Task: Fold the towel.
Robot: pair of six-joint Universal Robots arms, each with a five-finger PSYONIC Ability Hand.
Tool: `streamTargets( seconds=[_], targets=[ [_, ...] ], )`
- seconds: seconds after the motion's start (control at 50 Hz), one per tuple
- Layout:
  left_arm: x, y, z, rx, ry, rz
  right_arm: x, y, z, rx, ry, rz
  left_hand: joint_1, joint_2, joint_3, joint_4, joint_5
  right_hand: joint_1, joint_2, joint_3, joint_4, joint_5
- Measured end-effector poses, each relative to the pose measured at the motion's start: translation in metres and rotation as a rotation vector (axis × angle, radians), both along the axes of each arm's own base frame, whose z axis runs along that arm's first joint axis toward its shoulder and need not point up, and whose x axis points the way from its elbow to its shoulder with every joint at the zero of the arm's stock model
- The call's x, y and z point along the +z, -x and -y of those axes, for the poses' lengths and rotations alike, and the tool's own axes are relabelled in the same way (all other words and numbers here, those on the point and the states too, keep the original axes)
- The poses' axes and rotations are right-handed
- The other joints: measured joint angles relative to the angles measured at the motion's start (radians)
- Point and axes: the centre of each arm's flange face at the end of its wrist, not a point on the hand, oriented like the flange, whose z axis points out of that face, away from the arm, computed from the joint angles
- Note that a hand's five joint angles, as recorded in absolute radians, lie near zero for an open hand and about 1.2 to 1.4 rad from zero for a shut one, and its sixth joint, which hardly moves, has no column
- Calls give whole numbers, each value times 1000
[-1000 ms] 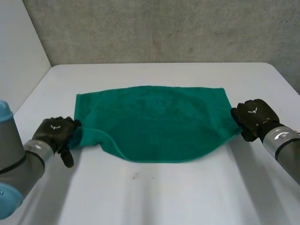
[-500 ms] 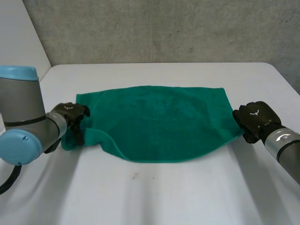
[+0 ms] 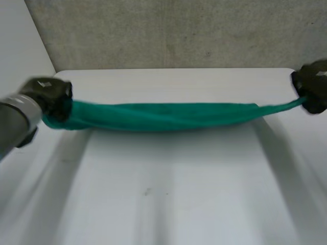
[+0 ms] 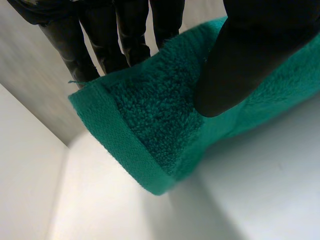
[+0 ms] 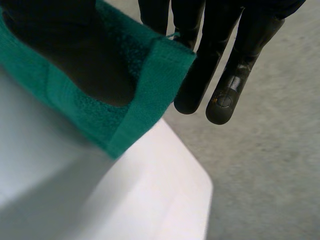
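Towel (image 3: pixel 163 116) end in left robot hand (image 3: pixel 50 94)

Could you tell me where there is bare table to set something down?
The wide near part of the table, this side of the towel, is bare. A narrower bare strip lies between towel and wall. Crowded: the line from left hand to right hand, both pinching the stretched towel.

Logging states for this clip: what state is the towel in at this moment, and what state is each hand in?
towel, held up at both ends, stretched between the two hands as a narrow bunched band, not yet folded.
left hand, shut on one end of the towel, thumb pinching it against the fingers.
right hand, shut on the other end, corner pinched under the thumb.
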Motion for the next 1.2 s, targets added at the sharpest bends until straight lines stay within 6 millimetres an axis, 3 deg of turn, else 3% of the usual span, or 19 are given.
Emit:
streamTargets(
  seconds=[0.02,0.04,0.12,0.24,0.36,0.5,0.64,0.7,0.76,0.78,0.82,0.9,0.98,1.02,1.06,1.1,1.12,1.16,1.2],
  targets=[
    [0,0,0,0,0,0,0,0,0,0,0,0,0,0,0,0,0,0,0,0,0,0],
    [24,-3,-13,-6,71,-5,25,5,-5,-12,8,-8,0,0,1,0,0,0,0,0,0,0],
    [53,-10,-35,-29,167,16,58,14,-15,-31,13,-44,0,1,2,0,0,0,0,0,0,0],
    [48,-16,-45,-66,163,66,62,18,-22,-19,-33,-146,0,2,2,0,11,0,0,0,0,0],
    [1,-17,-41,-96,26,105,12,15,-10,36,-210,-271,0,2,2,0,11,0,0,0,0,0],
    [-62,-9,-10,-110,-128,154,-49,2,7,54,-395,-349,0,2,2,1,11,0,0,0,0,0],
    [-72,2,33,-103,-81,211,-58,-13,33,22,-351,-391,0,3,3,1,11,0,0,0,0,0],
    [-45,12,57,-86,62,205,-35,-20,57,-18,-203,-354,0,3,3,4,11,0,0,0,0,0],
    [5,25,76,-58,303,147,13,-26,85,-84,53,-229,0,3,3,4,11,0,0,0,0,0],
    [18,27,78,-50,363,127,23,-27,89,-94,102,-200,0,3,3,4,11,0,0,0,0,0],
    [79,33,80,-8,640,2,70,-29,101,-126,326,-54,0,3,3,4,11,0,0,0,0,0],
    [133,31,69,26,890,-174,133,-27,95,-123,605,150,0,3,3,4,12,0,0,0,0,1],
    [131,28,64,30,894,-242,151,-26,79,-96,679,220,0,3,3,4,21,0,0,0,0,4],
    [126,28,64,30,873,-245,149,-26,77,-90,669,220,0,3,3,4,21,0,0,0,0,4],
    [98,24,67,35,772,-236,122,-29,74,-51,558,196,0,3,3,4,21,0,0,0,0,5],
    [91,22,67,38,747,-233,113,-30,74,-41,521,188,0,3,3,4,21,0,0,0,0,5],
    [68,17,69,46,676,-226,86,-34,73,-11,415,164,0,4,5,4,21,0,4,0,0,5],
    [55,15,70,49,636,-224,71,-35,72,3,356,151,0,4,5,4,21,0,5,0,0,5],
    [22,12,71,46,542,-216,36,-38,72,24,230,119,0,4,5,4,21,0,5,0,0,5]
  ],
)
